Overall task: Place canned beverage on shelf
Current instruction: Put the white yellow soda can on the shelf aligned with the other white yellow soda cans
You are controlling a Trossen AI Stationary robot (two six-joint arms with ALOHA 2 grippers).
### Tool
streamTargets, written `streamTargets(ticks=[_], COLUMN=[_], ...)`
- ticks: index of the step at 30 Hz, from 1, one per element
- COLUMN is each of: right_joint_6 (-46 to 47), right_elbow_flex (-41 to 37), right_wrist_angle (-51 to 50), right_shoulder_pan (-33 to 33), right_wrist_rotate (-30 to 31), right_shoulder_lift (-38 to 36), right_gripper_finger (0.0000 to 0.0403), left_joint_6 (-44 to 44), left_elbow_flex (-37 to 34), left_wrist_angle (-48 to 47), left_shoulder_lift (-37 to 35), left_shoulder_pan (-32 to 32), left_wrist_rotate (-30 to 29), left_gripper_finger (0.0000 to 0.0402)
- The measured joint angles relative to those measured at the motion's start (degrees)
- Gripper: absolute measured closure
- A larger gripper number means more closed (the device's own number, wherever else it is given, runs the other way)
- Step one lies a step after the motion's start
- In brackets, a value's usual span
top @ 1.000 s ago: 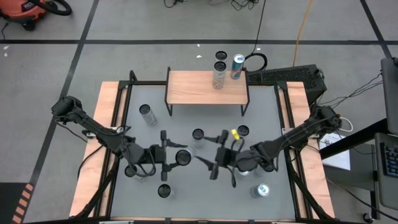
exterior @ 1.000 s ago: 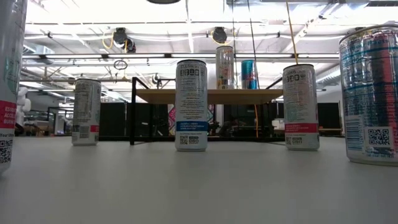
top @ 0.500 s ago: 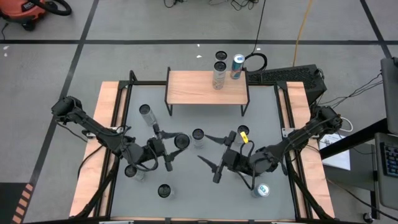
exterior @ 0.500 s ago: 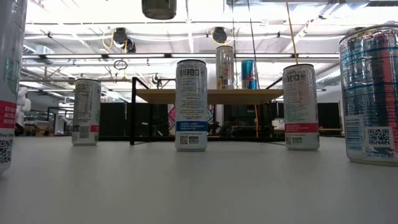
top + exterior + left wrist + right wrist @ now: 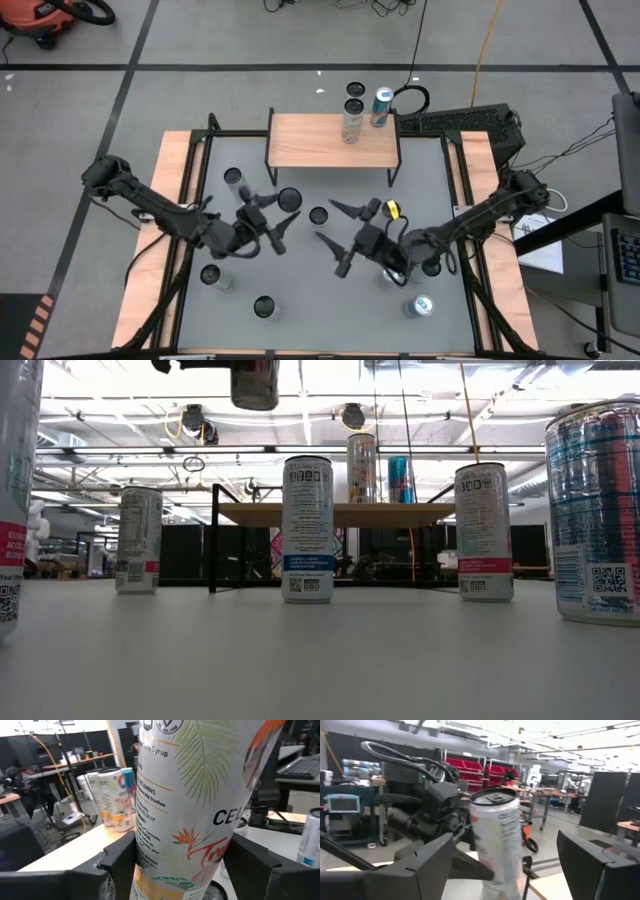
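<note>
My left gripper (image 5: 274, 212) is shut on a tall white canned beverage with a tropical print (image 5: 192, 795), held high above the table's middle; its dark top (image 5: 290, 197) shows from above and its lower end shows in the low view (image 5: 253, 385). The shelf (image 5: 320, 143), a light wood plank on black legs, stands at the table's far edge with cans (image 5: 351, 120) on it. My right gripper (image 5: 338, 226) is open and empty, right of a standing can (image 5: 319, 215); the can in my left gripper shows in the right wrist view (image 5: 497, 840). My left gripper pinches the can's side wall (image 5: 145, 870) between its two fingers (image 5: 117, 867), on the lower half of the body. The fingers come about level from the table's left and near side. The can is lifted clear of the table and stands roughly upright.
Several more cans stand on the grey table: far left (image 5: 235, 180), near left (image 5: 210, 275), near edge (image 5: 264, 306), near right (image 5: 421, 305) and mid right (image 5: 390, 210). A blue can (image 5: 382, 105) stands at the shelf's far right.
My left gripper has carried the white can toward the table's far edge and the shelf, lifted clear. My right gripper has shifted a little toward the far edge, staying open.
</note>
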Motion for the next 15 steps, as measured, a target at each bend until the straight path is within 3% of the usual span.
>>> streamTargets(ticks=[9, 15], right_joint_6=[1.69, 3.54], right_elbow_flex=[0.0, 0.0], right_wrist_angle=[-1.3, -3.14], right_shoulder_pan=[-5.08, -8.81], right_wrist_rotate=[-5.44, -13.45], right_shoulder_lift=[1.17, 1.17], right_gripper_finger=[0.0112, 0.0112], left_joint_6=[0.04, 0.04], left_elbow_flex=[0.0, 0.02], left_wrist_angle=[-0.59, -0.81], left_shoulder_lift=[0.0, 0.0], left_shoulder_pan=[1.13, 1.15], left_wrist_rotate=[0.03, 0.07], left_gripper_finger=[0.0155, 0.0155])
